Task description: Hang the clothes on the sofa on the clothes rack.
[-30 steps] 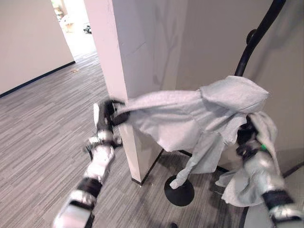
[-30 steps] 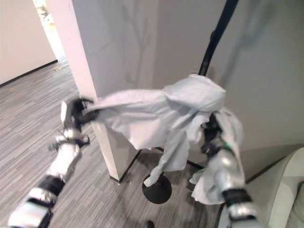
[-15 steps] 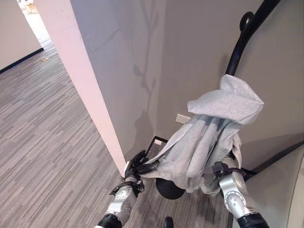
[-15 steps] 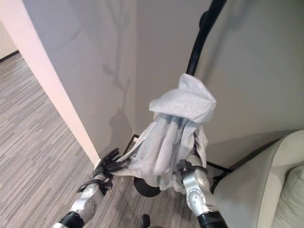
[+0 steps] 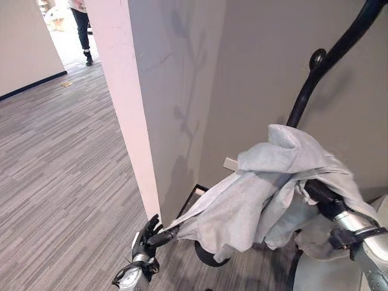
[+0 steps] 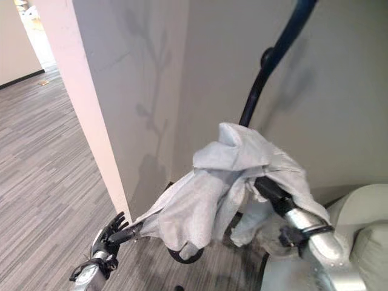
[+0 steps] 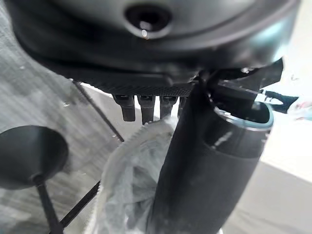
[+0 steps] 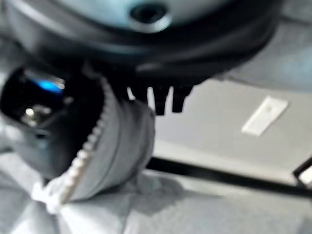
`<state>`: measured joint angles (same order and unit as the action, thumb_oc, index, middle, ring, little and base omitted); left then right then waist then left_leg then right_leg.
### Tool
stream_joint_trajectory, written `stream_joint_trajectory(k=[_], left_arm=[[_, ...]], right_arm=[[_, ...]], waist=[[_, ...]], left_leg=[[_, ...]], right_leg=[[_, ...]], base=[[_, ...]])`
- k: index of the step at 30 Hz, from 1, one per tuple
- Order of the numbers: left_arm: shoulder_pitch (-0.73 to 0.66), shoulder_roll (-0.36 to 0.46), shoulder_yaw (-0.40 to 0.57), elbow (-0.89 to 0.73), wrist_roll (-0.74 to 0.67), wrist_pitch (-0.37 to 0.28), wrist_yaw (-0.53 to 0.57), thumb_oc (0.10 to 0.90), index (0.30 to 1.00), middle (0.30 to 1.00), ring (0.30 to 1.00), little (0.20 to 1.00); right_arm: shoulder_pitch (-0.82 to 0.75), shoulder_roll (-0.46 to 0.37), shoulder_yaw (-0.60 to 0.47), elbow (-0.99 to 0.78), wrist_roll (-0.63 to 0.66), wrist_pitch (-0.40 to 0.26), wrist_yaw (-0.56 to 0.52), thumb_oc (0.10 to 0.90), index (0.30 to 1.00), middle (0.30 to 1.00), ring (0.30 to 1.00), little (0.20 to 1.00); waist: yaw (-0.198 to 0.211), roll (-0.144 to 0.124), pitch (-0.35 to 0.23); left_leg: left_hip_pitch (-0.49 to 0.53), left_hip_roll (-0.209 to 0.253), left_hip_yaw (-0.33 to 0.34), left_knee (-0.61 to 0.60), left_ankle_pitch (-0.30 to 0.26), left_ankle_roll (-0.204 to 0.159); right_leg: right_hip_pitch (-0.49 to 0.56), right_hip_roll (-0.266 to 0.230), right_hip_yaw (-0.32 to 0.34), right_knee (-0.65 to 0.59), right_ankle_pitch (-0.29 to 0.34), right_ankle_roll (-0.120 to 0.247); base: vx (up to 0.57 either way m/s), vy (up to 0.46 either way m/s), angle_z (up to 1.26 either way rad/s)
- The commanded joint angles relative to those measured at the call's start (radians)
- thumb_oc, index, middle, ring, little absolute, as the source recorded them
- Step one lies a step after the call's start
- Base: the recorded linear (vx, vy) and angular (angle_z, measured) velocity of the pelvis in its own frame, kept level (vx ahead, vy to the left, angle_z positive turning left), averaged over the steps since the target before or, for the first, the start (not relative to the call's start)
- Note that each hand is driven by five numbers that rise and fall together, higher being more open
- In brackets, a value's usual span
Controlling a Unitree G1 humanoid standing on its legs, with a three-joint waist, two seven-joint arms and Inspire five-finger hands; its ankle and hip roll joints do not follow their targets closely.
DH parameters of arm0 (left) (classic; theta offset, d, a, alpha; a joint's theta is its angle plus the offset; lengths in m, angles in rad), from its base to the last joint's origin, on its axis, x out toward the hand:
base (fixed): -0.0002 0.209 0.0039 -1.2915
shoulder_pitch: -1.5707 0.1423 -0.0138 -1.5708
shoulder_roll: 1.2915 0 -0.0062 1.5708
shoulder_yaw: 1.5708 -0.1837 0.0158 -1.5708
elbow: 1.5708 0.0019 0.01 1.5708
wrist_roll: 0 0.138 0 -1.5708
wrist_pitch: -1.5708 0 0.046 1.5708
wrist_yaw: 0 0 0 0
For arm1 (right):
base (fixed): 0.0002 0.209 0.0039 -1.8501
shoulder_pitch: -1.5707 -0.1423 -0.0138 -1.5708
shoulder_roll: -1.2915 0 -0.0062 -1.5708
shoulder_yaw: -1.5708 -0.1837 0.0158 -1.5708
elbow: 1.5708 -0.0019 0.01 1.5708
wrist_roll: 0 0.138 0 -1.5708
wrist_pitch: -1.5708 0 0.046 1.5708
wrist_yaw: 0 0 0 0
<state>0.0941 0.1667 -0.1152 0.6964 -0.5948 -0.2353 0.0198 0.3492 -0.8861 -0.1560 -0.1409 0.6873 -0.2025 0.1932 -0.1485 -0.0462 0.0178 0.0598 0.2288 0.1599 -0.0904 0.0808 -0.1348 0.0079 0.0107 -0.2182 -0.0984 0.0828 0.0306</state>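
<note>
1. Grey garment [image 5: 267, 188] hangs bunched on a black clothes rack [image 5: 330, 60], stretched between the robot's two hands.
2. Left hand [image 5: 147, 235] sits low, near the floor, and is open, with one corner of the garment caught on its thumb, pulling the cloth out into a long taut point.
3. Seen from the left wrist, the left hand's fingers [image 7: 142, 106] are spread open, not closed on the hem of the cloth, with the thumb pressed against it.
4. Right hand [image 6: 270, 189] is higher and to the right, mostly buried under folds of the garment; from its wrist, a zipper edge of the cloth [image 8: 87, 151] runs between its thumb and fingers, but the hand is open and does not grip the fabric.
5. Rack's curved pole rises behind the garment, and its round black base [image 7: 27, 156] rests on the floor below the cloth.
6. Pale pillar [image 5: 130, 103] stands to the left of the rack, against a grey wall.
7. Striped grey carpet [image 5: 60, 176] covers the floor.
8. Person's legs [image 5: 82, 27] show far off in the bright hallway.
9. Sofa [image 6: 364, 218] edge shows at the lower right.
</note>
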Motion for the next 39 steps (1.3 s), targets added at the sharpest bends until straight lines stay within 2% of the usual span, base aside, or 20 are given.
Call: stream_joint_trajectory(k=[1, 3, 5, 6, 7, 8, 11, 15, 18, 21, 22, 23, 24, 25, 26, 30, 35, 37, 39], left_arm=[[-0.046, 0.087, 0.082, 0.030, -0.009, -0.087, 0.001, 0.800, 0.900, 0.900, 0.900, 0.900], [-0.040, 0.091, 0.097, 0.063, 0.008, -0.091, -0.003, 0.800, 0.900, 0.900, 0.900, 0.900], [-0.038, 0.098, 0.104, 0.114, 0.028, -0.093, -0.012, 0.800, 0.900, 0.900, 0.900, 0.900], [-0.034, 0.098, 0.112, 0.141, 0.033, -0.093, -0.014, 0.800, 0.900, 0.900, 0.900, 0.900], [-0.020, 0.086, 0.137, 0.203, 0.032, -0.081, -0.021, 0.800, 0.900, 0.900, 0.900, 0.900], [-0.021, 0.088, 0.136, 0.204, 0.032, -0.082, -0.021, 0.800, 0.900, 0.900, 0.900, 0.900], [0.012, 0.062, 0.191, 0.347, 0.032, -0.060, -0.028, 0.800, 0.900, 0.900, 0.900, 0.900], [0.023, 0.053, 0.216, 0.425, 0.042, -0.044, -0.024, 0.800, 0.900, 0.900, 0.900, 0.900], [0.016, 0.046, 0.237, 0.455, 0.006, -0.035, -0.022, 0.800, 0.900, 0.900, 0.900, 0.900], [0.012, 0.044, 0.216, 0.450, 0.000, -0.043, -0.022, 0.800, 0.900, 0.900, 0.900, 0.900], [0.012, 0.045, 0.217, 0.450, -0.001, -0.043, -0.022, 0.800, 0.900, 0.900, 0.900, 0.900], [0.004, 0.042, 0.196, 0.457, -0.005, -0.049, -0.008, 0.800, 0.900, 0.900, 0.900, 0.900], [0.004, 0.042, 0.196, 0.458, -0.005, -0.049, -0.008, 0.800, 0.900, 0.900, 0.900, 0.900], [-0.006, 0.035, 0.181, 0.478, -0.010, -0.053, 0.007, 0.800, 0.900, 0.900, 0.900, 0.900], [-0.006, 0.029, 0.180, 0.486, -0.013, -0.052, 0.008, 0.800, 0.900, 0.900, 0.900, 0.900], [0.000, 0.016, 0.157, 0.492, -0.006, -0.055, 0.020, 0.800, 0.900, 0.900, 0.900, 0.900], [-0.008, 0.015, 0.129, 0.494, 0.001, -0.060, 0.035, 0.800, 0.900, 0.900, 0.900, 0.900], [-0.018, 0.013, 0.111, 0.491, -0.005, -0.063, 0.038, 0.800, 0.900, 0.900, 0.900, 0.900], [-0.032, 0.007, 0.098, 0.500, -0.020, -0.056, 0.041, 0.800, 0.900, 0.900, 0.900, 0.900]], right_arm=[[-0.067, 0.016, -0.046, -0.050, 0.098, -0.087, 0.123, 0.800, 0.900, 0.900, 0.900, 0.900], [-0.053, 0.035, -0.057, -0.041, 0.164, -0.074, 0.163, 0.800, 0.900, 0.900, 0.900, 0.900], [-0.058, 0.108, -0.077, -0.015, 0.298, -0.057, 0.222, 0.800, 0.900, 0.900, 0.900, 0.900], [-0.061, 0.175, -0.102, 0.005, 0.365, -0.049, 0.242, 0.800, 0.900, 0.900, 0.900, 0.900], [-0.066, 0.326, -0.139, 0.084, 0.457, -0.048, 0.257, 0.800, 0.900, 0.900, 0.900, 0.900], [-0.066, 0.327, -0.139, 0.084, 0.457, -0.048, 0.258, 0.800, 0.900, 0.900, 0.900, 0.900], [-0.044, 0.479, -0.169, 0.108, 0.558, -0.047, 0.284, 0.800, 0.900, 0.900, 0.900, 0.900], [-0.027, 0.471, -0.108, 0.111, 0.533, -0.042, 0.269, 0.800, 0.900, 0.900, 0.900, 0.900], [-0.006, 0.461, -0.016, 0.160, 0.552, 0.005, 0.271, 0.800, 0.900, 0.900, 0.900, 0.900], [0.022, 0.524, 0.089, 0.361, 0.581, 0.065, 0.293, 0.800, 0.900, 0.900, 0.900, 0.900], [0.021, 0.525, 0.089, 0.362, 0.581, 0.064, 0.294, 0.800, 0.900, 0.900, 0.900, 0.900], [0.004, 0.584, 0.118, 0.459, 0.629, 0.060, 0.294, 0.800, 0.900, 0.900, 0.900, 0.900], [0.004, 0.584, 0.118, 0.460, 0.629, 0.060, 0.295, 0.800, 0.900, 0.900, 0.900, 0.900], [-0.032, 0.659, 0.087, 0.579, 0.704, 0.046, 0.268, 0.800, 0.900, 0.900, 0.900, 0.900], [-0.038, 0.689, 0.052, 0.629, 0.741, 0.044, 0.263, 0.800, 0.900, 0.900, 0.900, 0.900], [-0.051, 0.748, -0.033, 0.742, 0.812, 0.022, 0.247, 0.800, 0.900, 0.900, 0.900, 0.900], [-0.078, 0.754, -0.041, 0.762, 0.810, -0.018, 0.207, 0.800, 0.900, 0.900, 0.900, 0.900], [-0.091, 0.749, -0.020, 0.809, 0.797, -0.029, 0.175, 0.800, 0.900, 0.900, 0.900, 0.900], [-0.109, 0.752, -0.003, 0.945, 0.754, -0.038, 0.088, 0.800, 0.900, 0.900, 0.900, 0.900]], waist=[[0.009, -0.056, -0.025], [0.005, -0.058, -0.025], [-0.001, -0.056, -0.024], [-0.002, -0.054, -0.022], [-0.005, -0.049, -0.025], [-0.006, -0.050, -0.025], [-0.008, -0.043, -0.034], [-0.007, -0.044, -0.038], [-0.005, -0.046, -0.039], [-0.005, -0.048, -0.041], [-0.005, -0.049, -0.041], [-0.002, -0.044, -0.040], [-0.002, -0.044, -0.040], [0.001, -0.039, -0.042], [-0.001, -0.036, -0.043], [-0.006, -0.027, -0.050], [-0.007, -0.025, -0.054], [-0.005, -0.026, -0.055], [-0.002, -0.028, -0.054]], left_leg=[[0.030, 0.032, 0.038, 0.022, -0.059, -0.027], [0.028, 0.031, 0.038, 0.025, -0.059, -0.026], [0.027, 0.030, 0.038, 0.028, -0.061, -0.024], [0.027, 0.031, 0.038, 0.030, -0.063, -0.022], [0.026, 0.029, 0.034, 0.030, -0.065, -0.019], [0.024, 0.029, 0.033, 0.031, -0.065, -0.019], [0.027, 0.027, 0.030, 0.029, -0.067, -0.020], [0.030, 0.026, 0.034, 0.032, -0.067, -0.021], [0.035, 0.021, 0.043, 0.035, -0.069, -0.021], [0.034, 0.019, 0.042, 0.035, -0.068, -0.020], [0.034, 0.019, 0.042, 0.036, -0.068, -0.020], [0.035, 0.016, 0.041, 0.033, -0.066, -0.020], [0.036, 0.016, 0.041, 0.033, -0.066, -0.020], [0.033, 0.010, 0.036, 0.030, -0.065, -0.017], [0.032, 0.009, 0.033, 0.029, -0.065, -0.016], [0.030, 0.005, 0.024, 0.025, -0.064, -0.014], [0.028, 0.000, 0.016, 0.021, -0.064, -0.013], [0.027, -0.003, 0.013, 0.020, -0.063, -0.011], [0.028, -0.004, 0.012, 0.018, -0.061, -0.011]], right_leg=[[0.014, -0.044, -0.001, 0.020, -0.090, 0.064], [0.013, -0.044, 0.001, 0.022, -0.089, 0.065], [0.011, -0.044, 0.003, 0.024, -0.088, 0.066], [0.011, -0.044, 0.003, 0.025, -0.089, 0.066], [0.010, -0.044, 0.003, 0.029, -0.091, 0.066], [0.009, -0.045, 0.002, 0.030, -0.092, 0.066], [0.009, -0.043, 0.001, 0.033, -0.095, 0.065], [0.008, -0.045, 0.005, 0.034, -0.092, 0.064], [0.004, -0.049, 0.011, 0.037, -0.086, 0.067], [0.003, -0.052, 0.011, 0.041, -0.085, 0.068], [0.003, -0.052, 0.011, 0.041, -0.085, 0.068], [0.005, -0.057, 0.007, 0.041, -0.083, 0.070], [0.005, -0.057, 0.007, 0.041, -0.083, 0.070], [0.008, -0.061, 0.005, 0.039, -0.083, 0.072], [0.009, -0.063, 0.003, 0.040, -0.083, 0.072], [0.016, -0.066, -0.006, 0.038, -0.084, 0.073], [0.018, -0.070, -0.011, 0.038, -0.084, 0.073], [0.019, -0.072, -0.013, 0.038, -0.083, 0.072], [0.020, -0.072, -0.015, 0.036, -0.082, 0.071]], base=[[-0.05, 0.003, -0.03], [-0.03, 0.004, -0.05], [-0.02, 0.005, -0.03], [0.00, 0.000, 0.00], [0.00, 0.000, 0.00], [0.00, 0.000, 0.00], [0.00, 0.000, 0.00], [-0.01, 0.011, 0.00], [-0.02, 0.024, -0.04], [-0.01, 0.003, 0.01], [-0.03, 0.030, 0.03], [0.00, 0.000, 0.00], [-0.02, 0.057, -0.06], [0.01, 0.048, -0.10], [0.01, 0.048, -0.05], [0.02, 0.017, 0.07], [0.01, 0.010, 0.08], [0.01, 0.007, 0.05], [0.01, 0.007, 0.08]])
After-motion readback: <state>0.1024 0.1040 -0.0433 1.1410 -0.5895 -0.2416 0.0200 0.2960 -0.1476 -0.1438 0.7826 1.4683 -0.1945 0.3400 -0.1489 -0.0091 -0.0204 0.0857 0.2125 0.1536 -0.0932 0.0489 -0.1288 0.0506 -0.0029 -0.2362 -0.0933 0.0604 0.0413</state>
